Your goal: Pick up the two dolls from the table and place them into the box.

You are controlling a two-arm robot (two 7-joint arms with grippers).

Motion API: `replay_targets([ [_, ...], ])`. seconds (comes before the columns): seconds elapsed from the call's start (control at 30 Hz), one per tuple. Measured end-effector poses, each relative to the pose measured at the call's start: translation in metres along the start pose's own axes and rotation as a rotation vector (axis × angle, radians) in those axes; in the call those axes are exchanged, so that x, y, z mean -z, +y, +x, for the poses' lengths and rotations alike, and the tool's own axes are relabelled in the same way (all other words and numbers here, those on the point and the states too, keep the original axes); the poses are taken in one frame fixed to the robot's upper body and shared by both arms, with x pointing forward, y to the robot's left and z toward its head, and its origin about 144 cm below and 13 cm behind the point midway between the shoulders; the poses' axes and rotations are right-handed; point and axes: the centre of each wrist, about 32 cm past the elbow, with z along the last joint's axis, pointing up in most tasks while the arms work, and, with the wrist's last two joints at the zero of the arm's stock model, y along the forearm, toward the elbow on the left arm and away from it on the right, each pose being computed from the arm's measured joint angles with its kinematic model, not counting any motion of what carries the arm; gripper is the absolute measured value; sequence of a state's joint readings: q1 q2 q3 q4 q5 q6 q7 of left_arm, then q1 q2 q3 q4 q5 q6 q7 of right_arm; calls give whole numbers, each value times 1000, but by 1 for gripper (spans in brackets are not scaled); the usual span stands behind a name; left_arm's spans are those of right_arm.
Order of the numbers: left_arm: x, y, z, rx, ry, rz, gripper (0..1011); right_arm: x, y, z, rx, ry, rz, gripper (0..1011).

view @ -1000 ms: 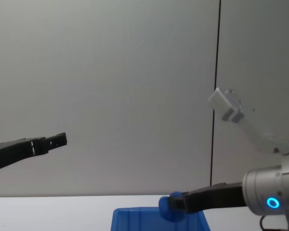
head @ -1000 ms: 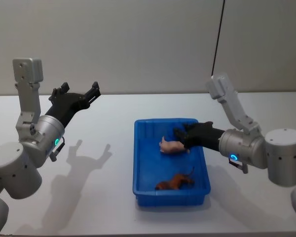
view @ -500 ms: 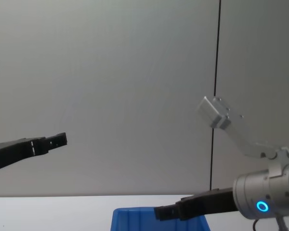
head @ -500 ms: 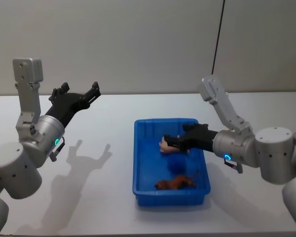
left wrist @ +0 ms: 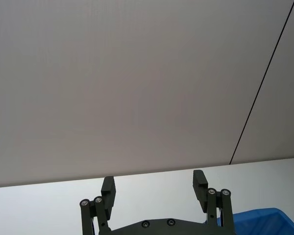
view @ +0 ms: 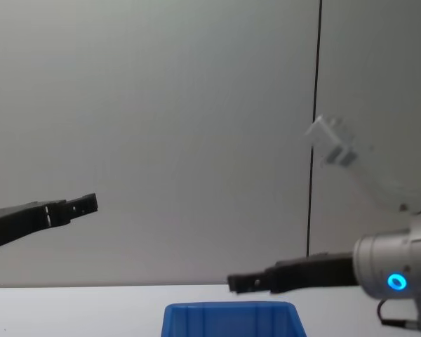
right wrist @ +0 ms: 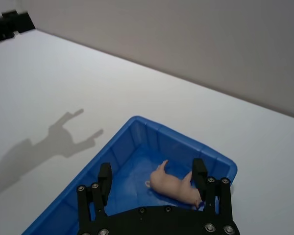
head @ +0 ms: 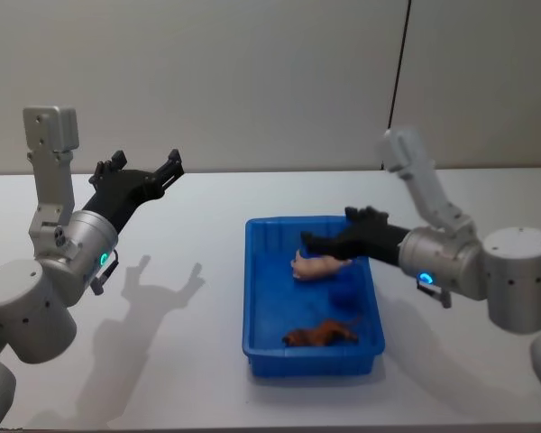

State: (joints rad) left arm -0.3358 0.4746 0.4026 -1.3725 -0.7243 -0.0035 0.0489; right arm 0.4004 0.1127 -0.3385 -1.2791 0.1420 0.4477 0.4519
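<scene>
Nearest me, inside the box [head: 255, 298], a brown doll [head: 320, 334] lies at the front end with its long axis running across the bin, and the pink doll [head: 319, 266] lies farther back, also crosswise. The right tool [head: 323, 244] hangs open and empty just above and behind the pink doll, so both dolls look delivered. Farthest off, the left tool [head: 146, 166] is raised open over the counter [head: 162, 307], well apart.
</scene>
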Motion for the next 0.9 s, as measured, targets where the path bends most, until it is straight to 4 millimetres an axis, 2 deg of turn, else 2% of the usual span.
replay_targets([
  [0.4,0,0,0,0,0,0,1001,-7,-39,16,-5,61,146,1001],
  [0.9,0,0,0,0,0,0,1001,-11,-64,24,-15,92,225,1001],
])
